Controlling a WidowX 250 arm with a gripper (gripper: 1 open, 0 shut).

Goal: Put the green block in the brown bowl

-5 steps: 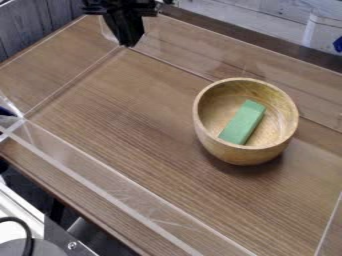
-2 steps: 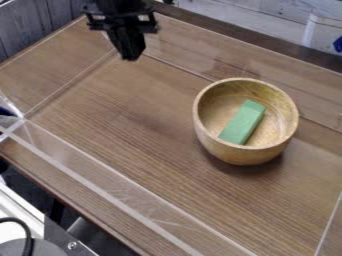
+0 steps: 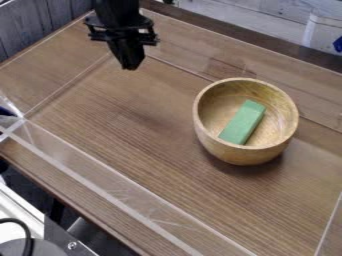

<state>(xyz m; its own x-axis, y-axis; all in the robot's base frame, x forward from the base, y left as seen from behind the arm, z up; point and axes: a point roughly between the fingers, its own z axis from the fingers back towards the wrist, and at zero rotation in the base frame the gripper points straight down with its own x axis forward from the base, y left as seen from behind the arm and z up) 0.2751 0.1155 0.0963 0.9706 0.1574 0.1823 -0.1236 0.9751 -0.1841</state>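
The green block (image 3: 243,123) lies flat inside the brown bowl (image 3: 214,137), slanted across its bottom. The bowl stands on the wooden table at the right of the view. My gripper (image 3: 130,63) hangs at the upper left, pointing down over bare wood, well apart from the bowl. Its black fingers are pressed together and hold nothing.
A low clear plastic wall (image 3: 80,165) runs around the wooden tabletop (image 3: 120,120), with its near edge crossing the lower left. A white object (image 3: 325,30) stands beyond the far right corner.
My gripper has sunk toward the table and come slightly nearer in the view, staying shut. The block and bowl have not moved.
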